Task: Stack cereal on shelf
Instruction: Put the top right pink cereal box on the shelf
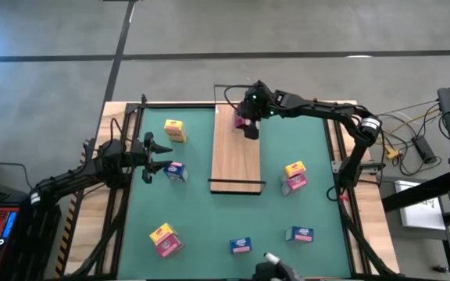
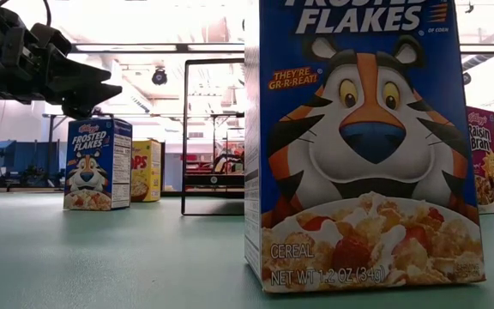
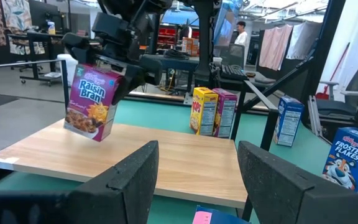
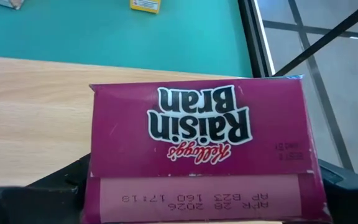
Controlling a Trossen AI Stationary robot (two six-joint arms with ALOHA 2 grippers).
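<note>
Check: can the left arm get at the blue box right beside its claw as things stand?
Probably yes. The left claw is open and empty, and the blue box stands just past its tips on bare table, nothing between. The right claw is busy over the shelf.

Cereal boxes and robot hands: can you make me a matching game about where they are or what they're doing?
Things:
1. Raisin Bran box
2. nearest Frosted Flakes box
3. shelf
4. left gripper

States:
A. open, holding nothing
B. standing upright on the green table
C. tilted, held in the right gripper
D. light wood, in the middle of the table

Pairs: 1-C, 2-B, 3-D, 4-A
</note>
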